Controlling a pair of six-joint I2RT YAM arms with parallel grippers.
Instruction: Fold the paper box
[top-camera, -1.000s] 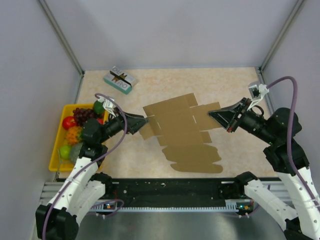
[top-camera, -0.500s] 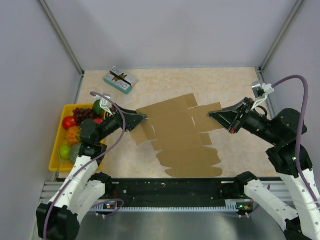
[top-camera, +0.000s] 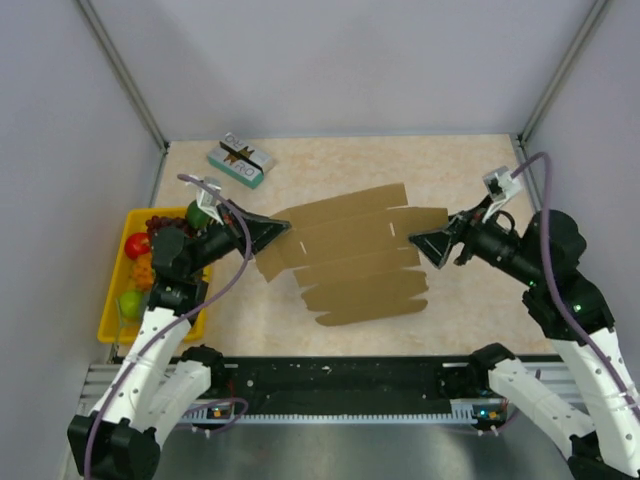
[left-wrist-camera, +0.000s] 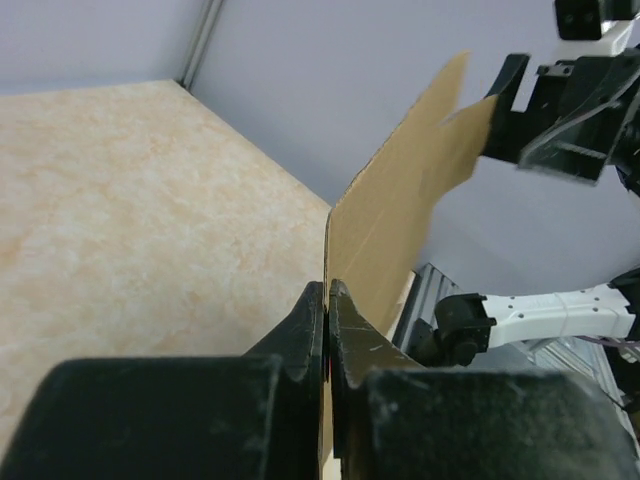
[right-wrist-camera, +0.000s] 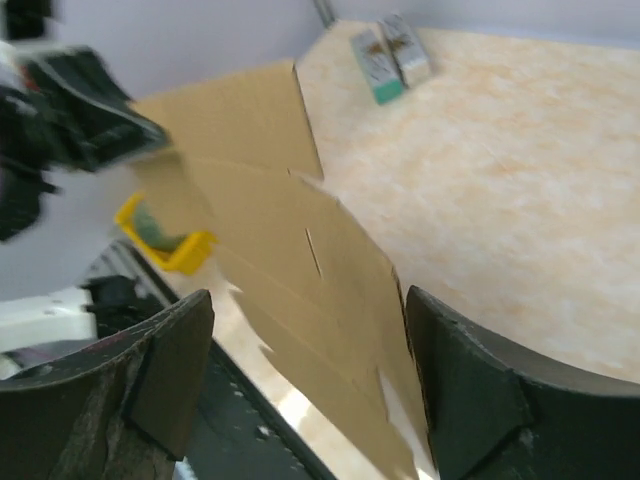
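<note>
a yellow tray (top-camera: 106, 322) sits at the left edge of the beige marbled counter (top-camera: 420, 160), holding fruit: a red one (top-camera: 137, 244), dark grapes (top-camera: 157, 223), a green one (top-camera: 198, 215) at the far end, a pale green one (top-camera: 130, 303) nearer. a small teal-and-white printed box (top-camera: 240, 161) lies far back on the left, well apart from the tray.

The left arm (top-camera: 155, 335) rises from its base and bends inward. The left gripper (top-camera: 280, 229) points right, its jaws pressed flat together on the edge of the paper box (top-camera: 350, 255). The right arm (top-camera: 575, 315) mirrors it with the elbow high. The right gripper (top-camera: 418, 241) points left, its jaws spread wide, with the sheet passing between them.
</note>
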